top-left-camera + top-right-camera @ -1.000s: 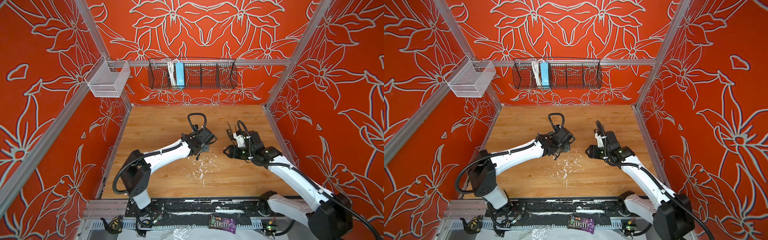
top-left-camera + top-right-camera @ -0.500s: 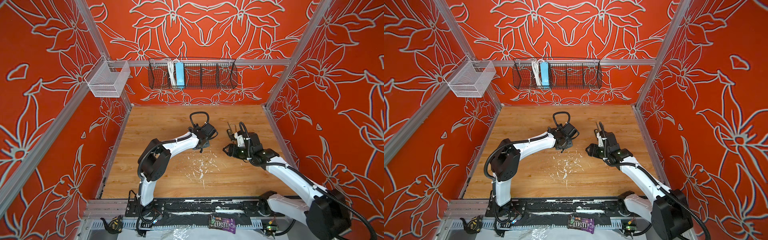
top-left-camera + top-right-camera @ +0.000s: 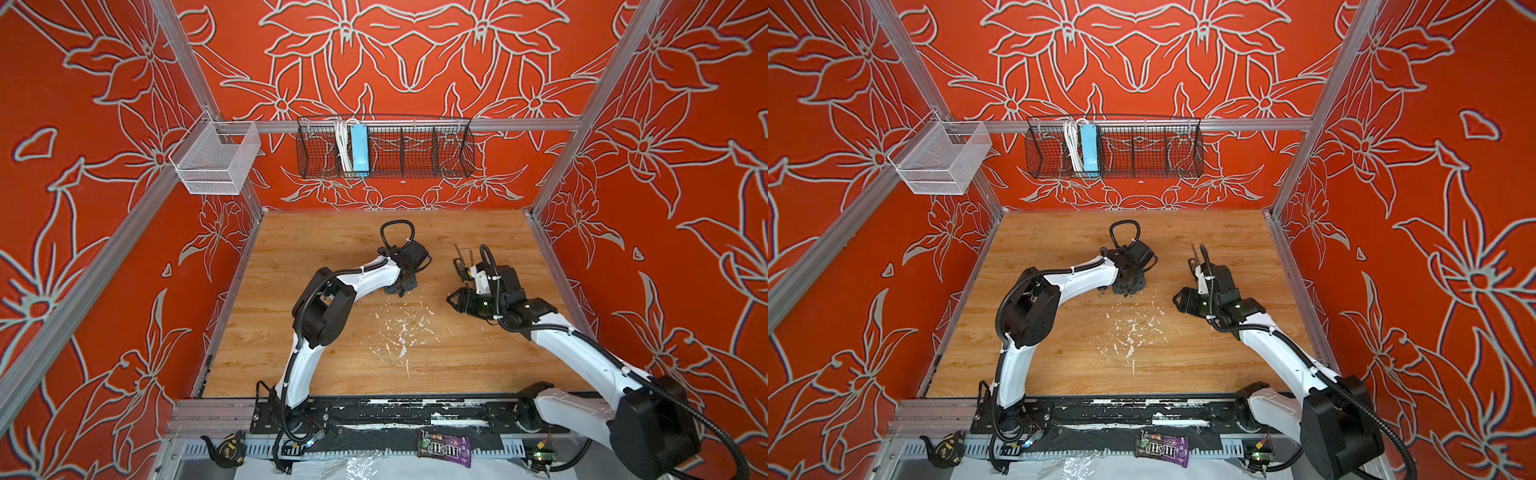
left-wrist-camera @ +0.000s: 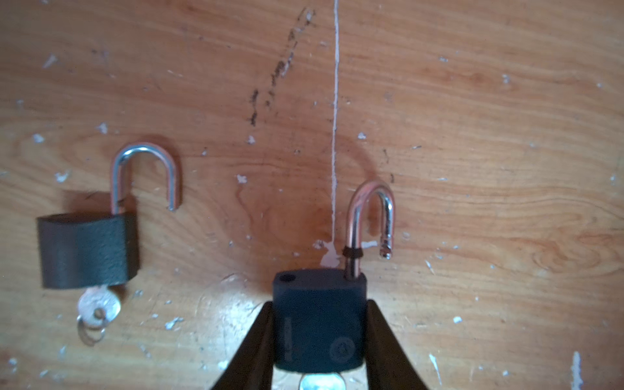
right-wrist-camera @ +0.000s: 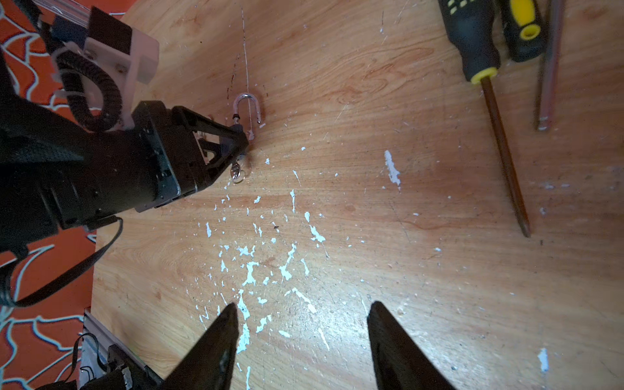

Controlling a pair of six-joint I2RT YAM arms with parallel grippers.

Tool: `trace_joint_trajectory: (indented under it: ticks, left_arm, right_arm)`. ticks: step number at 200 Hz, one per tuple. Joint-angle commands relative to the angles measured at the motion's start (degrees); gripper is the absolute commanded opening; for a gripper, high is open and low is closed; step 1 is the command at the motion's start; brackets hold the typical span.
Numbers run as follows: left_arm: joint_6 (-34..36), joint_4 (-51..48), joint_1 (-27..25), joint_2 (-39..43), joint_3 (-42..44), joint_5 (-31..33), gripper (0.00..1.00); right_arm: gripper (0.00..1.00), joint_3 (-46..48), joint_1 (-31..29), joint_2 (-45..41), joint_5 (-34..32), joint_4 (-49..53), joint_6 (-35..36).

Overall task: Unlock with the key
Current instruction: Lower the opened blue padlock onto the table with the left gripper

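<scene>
Well, the left gripper (image 4: 319, 304) was clenched on the dark square padlock (image 4: 317, 341) low over the wooden tabletop (image 4: 472, 101). Its silver shackle (image 4: 369, 216) was sprung and pointed straight ahead, with the silver key (image 4: 320, 383) at the wrist end. The right gripper (image 5: 303, 305) hung released and empty, well apart.

We see a robotics lab test cell. Aluminium framing (image 3: 519, 124) holds printed orange flower walls (image 3: 415, 54). A white left arm (image 3: 365, 280) and right arm (image 3: 573, 353) are bolted to a black base rail (image 3: 374, 415) at the edge of a paint-flecked wooden tabletop (image 3: 332, 357). A black wire basket (image 3: 415, 153) hangs behind.
</scene>
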State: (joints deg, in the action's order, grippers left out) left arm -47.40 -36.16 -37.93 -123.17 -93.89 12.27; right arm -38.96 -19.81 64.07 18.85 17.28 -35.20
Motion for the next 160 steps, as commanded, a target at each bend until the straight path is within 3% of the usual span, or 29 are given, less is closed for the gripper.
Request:
trace_joint_trajectory:
  ticks: [1,40,160]
  left_arm:
    - [0.8,-2.0,0.4,-2.0,-1.8,-0.6,0.0]
    - [2.7,-2.6,0.4,-3.7,-2.5,-1.1,0.0]
    - [3.3,-3.2,0.3,1.1,-1.3,-1.3,0.46]
  right_arm:
    - [0.63,1.0,0.4,-1.0,0.0,-0.4,-0.7]
    - [0.62,0.7,0.6,0.0,0.3,-0.6,-0.5]
    - [0.62,1.1,0.8,1.2,0.9,-2.5,-1.7]
